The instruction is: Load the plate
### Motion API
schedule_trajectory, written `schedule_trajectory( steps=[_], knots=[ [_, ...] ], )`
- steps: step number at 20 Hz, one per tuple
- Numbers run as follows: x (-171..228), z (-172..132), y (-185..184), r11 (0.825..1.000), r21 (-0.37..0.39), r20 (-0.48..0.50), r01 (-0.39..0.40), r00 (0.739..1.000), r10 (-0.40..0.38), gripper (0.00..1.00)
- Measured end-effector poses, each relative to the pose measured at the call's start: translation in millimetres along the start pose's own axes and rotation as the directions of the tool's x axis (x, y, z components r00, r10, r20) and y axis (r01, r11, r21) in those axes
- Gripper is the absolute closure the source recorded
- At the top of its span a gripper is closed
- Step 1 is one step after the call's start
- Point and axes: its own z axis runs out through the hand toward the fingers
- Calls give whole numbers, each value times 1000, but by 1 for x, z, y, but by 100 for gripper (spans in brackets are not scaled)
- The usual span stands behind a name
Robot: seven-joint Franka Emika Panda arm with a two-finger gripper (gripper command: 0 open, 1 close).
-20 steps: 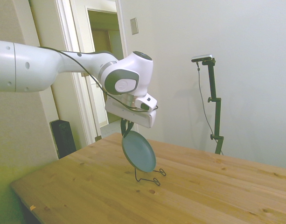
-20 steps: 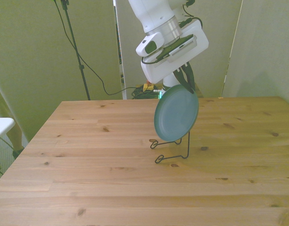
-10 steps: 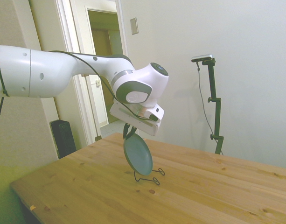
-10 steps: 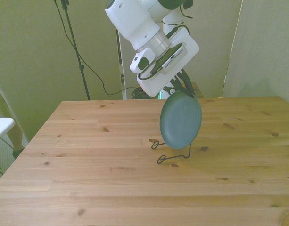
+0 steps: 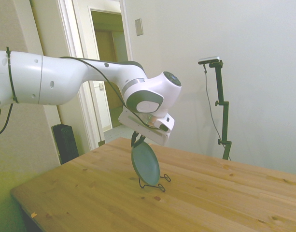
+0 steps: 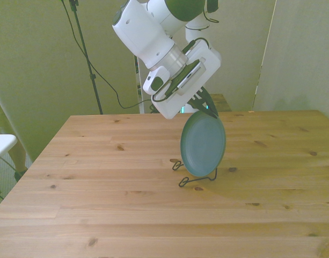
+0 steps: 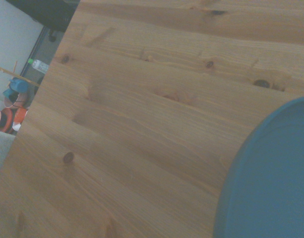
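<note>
The dark teal plate (image 6: pixel 203 146) stands almost on edge over the thin black wire stand (image 6: pixel 195 176) near the table's middle. My gripper (image 6: pixel 205 106) is shut on the plate's top rim. In the side view the plate (image 5: pixel 145 163) leans slightly, its lower edge down among the wires of the stand (image 5: pixel 152 184), and the gripper (image 5: pixel 136 140) holds its upper rim. Whether the plate's weight rests on the stand I cannot tell. The wrist view shows a blurred arc of the plate (image 7: pixel 271 183) over wood.
The wooden table (image 6: pixel 100 204) runs wide on all sides of the stand. Its edge shows in the wrist view, with small coloured items (image 7: pixel 13 99) on the floor beyond. A doorway (image 5: pixel 104 72) lies behind the arm.
The arm has tilted further and lowered the plate. The plate's lower edge has come down into the wire stand, and the plate has turned more upright.
</note>
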Motion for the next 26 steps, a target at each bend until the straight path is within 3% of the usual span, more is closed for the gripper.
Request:
schedule_trajectory(
  steps=[10, 11, 22, 26],
  knots=[
    [7, 1, 4, 1000, -1, 6, -4, 1000, 4, 100],
    [8, 2, 5, 1000, -2, 7, -5, 1000, 5, 0],
    [15, 3, 5, 1000, -5, 4, -4, 1000, 4, 0],
    [6, -11, -5, 1000, -4, -19, 14, 1000, -14, 0]
  ],
)
